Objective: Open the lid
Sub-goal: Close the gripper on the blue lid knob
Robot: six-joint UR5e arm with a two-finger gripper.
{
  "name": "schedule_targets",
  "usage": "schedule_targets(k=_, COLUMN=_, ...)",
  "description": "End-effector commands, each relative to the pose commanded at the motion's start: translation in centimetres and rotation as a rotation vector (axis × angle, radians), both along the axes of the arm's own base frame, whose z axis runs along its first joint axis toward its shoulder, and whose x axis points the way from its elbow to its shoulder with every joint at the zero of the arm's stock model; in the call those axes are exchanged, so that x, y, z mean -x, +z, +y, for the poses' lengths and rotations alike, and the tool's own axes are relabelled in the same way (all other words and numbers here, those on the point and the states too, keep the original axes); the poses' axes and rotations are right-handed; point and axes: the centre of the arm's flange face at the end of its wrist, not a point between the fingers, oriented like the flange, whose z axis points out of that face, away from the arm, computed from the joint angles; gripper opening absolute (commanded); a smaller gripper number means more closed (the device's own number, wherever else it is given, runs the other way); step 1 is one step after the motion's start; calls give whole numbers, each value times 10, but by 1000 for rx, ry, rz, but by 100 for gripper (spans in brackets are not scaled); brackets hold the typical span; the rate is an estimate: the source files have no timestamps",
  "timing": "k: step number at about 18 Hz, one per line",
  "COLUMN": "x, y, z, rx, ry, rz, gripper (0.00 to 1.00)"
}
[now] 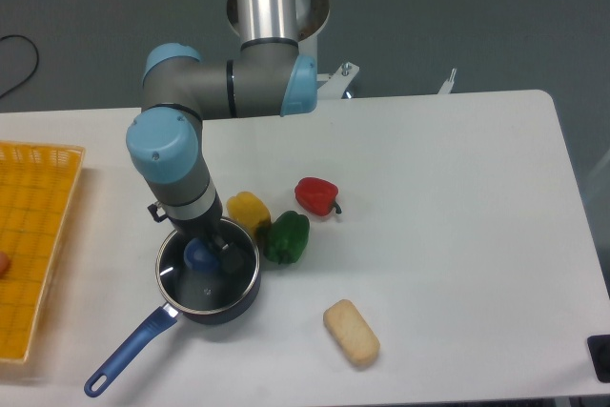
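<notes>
The lid (205, 283) is a clear glass disc with a metal rim and a blue knob (199, 254). It rests flat on the dark blue saucepan (219, 312), whose long handle (124, 355) points to the lower left. My gripper (206, 247) hangs straight over the lid with its fingers down at the knob. The wrist hides most of the fingers, but they are open, not closed on the knob.
A yellow pepper (249, 209) and a green pepper (287, 237) lie right beside the pan's far right rim. A red pepper (316, 195) sits further right. A bread roll (351, 333) lies near the front edge. An orange basket (33, 235) stands at the left.
</notes>
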Motion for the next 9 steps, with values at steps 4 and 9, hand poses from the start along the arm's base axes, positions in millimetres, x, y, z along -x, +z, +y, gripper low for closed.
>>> schedule_targets(k=4, x=2, y=-4, z=2, rx=1, ry=0, rz=5, gripper=100)
schedule_targets(k=9, x=-4, y=-11, z=11, rx=14, ry=4, rz=19, gripper=100)
